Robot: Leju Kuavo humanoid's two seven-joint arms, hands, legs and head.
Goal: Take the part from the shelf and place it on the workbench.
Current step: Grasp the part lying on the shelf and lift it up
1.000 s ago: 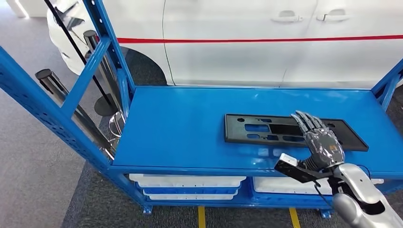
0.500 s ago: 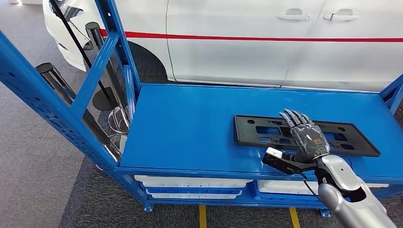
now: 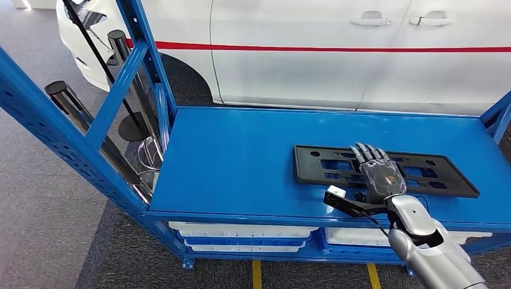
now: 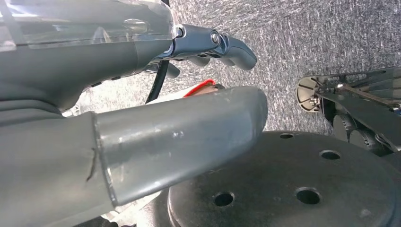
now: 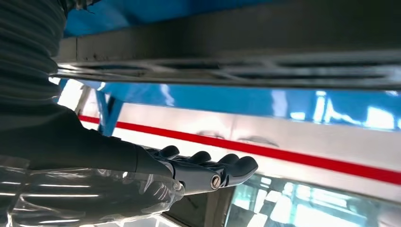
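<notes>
The part [image 3: 434, 174] is a long flat black plate with slots, lying on the blue shelf deck [image 3: 241, 156] toward its right side. My right hand [image 3: 376, 168] reaches over the shelf's front edge, palm down, with its fingers stretched flat over the middle of the plate and nothing gripped. In the right wrist view the plate [image 5: 236, 66] is a dark band, and the straight fingers [image 5: 203, 172] lie apart from it. My left hand [image 4: 142, 118] hangs over grey carpet, its fingers loosely apart and holding nothing.
A white car with a red stripe [image 3: 301, 66] stands right behind the shelf. Blue slanted uprights [image 3: 72, 132] frame the left end, another [image 3: 497, 114] the right. White trays [image 3: 241, 232] sit on the lower level. Black posts on round bases [image 3: 129, 129] stand at the left.
The camera shifted slightly. My right hand has slid left along the plate, from its right half to its middle, still flat and holding nothing.
</notes>
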